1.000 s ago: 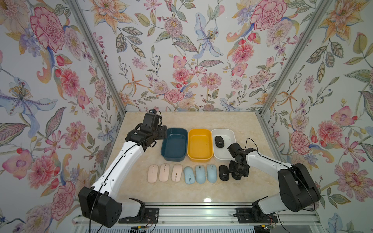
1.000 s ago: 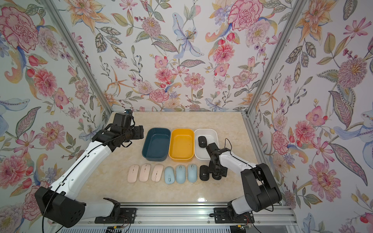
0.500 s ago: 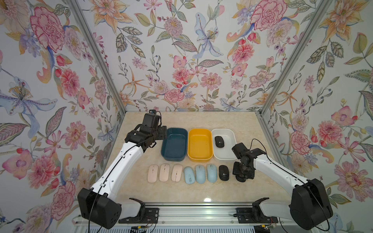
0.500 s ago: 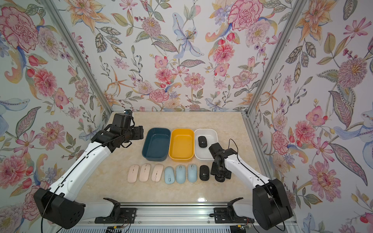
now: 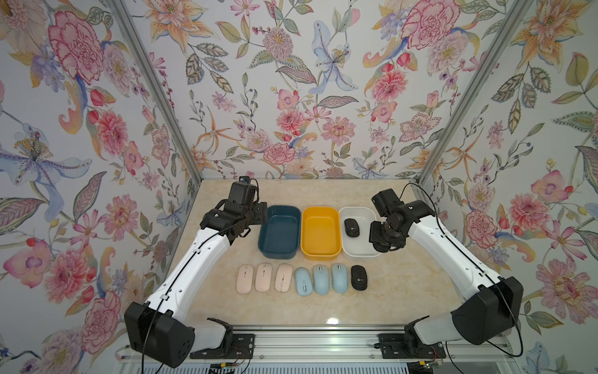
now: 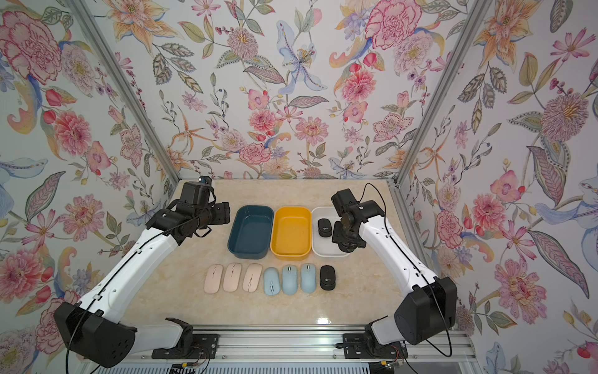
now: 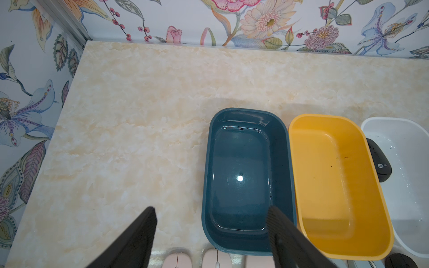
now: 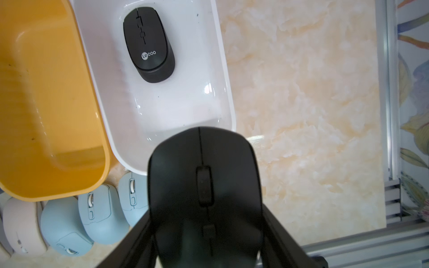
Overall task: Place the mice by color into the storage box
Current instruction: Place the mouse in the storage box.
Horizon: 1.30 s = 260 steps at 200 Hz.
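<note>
— What do both top views show?
— Three bins stand side by side on the bench (image 5: 404, 285): a dark blue bin (image 5: 280, 234), a yellow bin (image 5: 321, 234) and a white bin (image 5: 357, 249). A binned black mouse (image 5: 351, 227) lies in the white one. Nearer the robot runs a row of three pink mice (image 5: 263, 277), three blue mice (image 5: 321, 279) and a loose black mouse (image 5: 359, 277) at its right end. The left gripper (image 5: 260, 213) hangs just beside the dark blue bin's left wall. The right gripper (image 5: 383, 239) hangs over the white bin's right edge, and its load is hidden under the wrist.
— And the left wrist view?
— The left gripper (image 7: 211, 232) stands partly spread and holds nothing. The dark blue bin (image 7: 241, 162) lies below it, and the tips of the pink mice (image 7: 177, 261) show at the frame edge.
— The right wrist view?
— The right gripper (image 8: 206, 220) is clamped on a held black mouse (image 8: 204, 181), with one of its fingers (image 8: 130, 246) against each flank. That mouse hangs above the near right corner of the white bin (image 8: 174, 111). It is clear of the binned black mouse (image 8: 148, 44), which rests flat with its logo up.
</note>
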Motion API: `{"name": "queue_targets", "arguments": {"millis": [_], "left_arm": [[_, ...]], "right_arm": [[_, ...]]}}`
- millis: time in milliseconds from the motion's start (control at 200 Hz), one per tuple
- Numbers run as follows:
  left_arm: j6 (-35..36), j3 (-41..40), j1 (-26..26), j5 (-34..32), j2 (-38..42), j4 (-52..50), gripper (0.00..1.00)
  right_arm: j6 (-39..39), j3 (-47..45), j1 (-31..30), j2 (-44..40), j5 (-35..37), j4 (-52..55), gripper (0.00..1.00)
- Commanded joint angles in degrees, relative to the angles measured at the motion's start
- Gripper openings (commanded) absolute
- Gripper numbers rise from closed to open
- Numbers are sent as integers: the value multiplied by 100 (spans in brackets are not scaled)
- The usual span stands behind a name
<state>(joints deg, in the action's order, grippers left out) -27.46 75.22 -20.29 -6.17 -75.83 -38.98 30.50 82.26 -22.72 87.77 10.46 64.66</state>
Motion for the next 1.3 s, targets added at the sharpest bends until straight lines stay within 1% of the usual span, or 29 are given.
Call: {"name": "queue_targets", "arguments": {"millis": [0,230,410,825,1175,1295], "left_arm": [[-49,44,-76,-97,103,-107,78],[2,306,-74,-171,-97,-105,78],[66,414,-72,-225,-197,-103,78],[129,414,-66,-208,-237,-107,78],[233,493,-62,-151,-238,-112,78],[224,494,-63,-122,-248,-114,78]], "right_arm": [[-395,455,47,678,-6,-103,56],[-705,1409,111,1927,-72,-246,56],[-840,1855,178,2560,-70,-225,56],[-815,1526,328,2985,-88,-566,57],[-816,1511,454,3221,-49,-694,58],[-817,1511,512,3316,-61,-722,59]]}}
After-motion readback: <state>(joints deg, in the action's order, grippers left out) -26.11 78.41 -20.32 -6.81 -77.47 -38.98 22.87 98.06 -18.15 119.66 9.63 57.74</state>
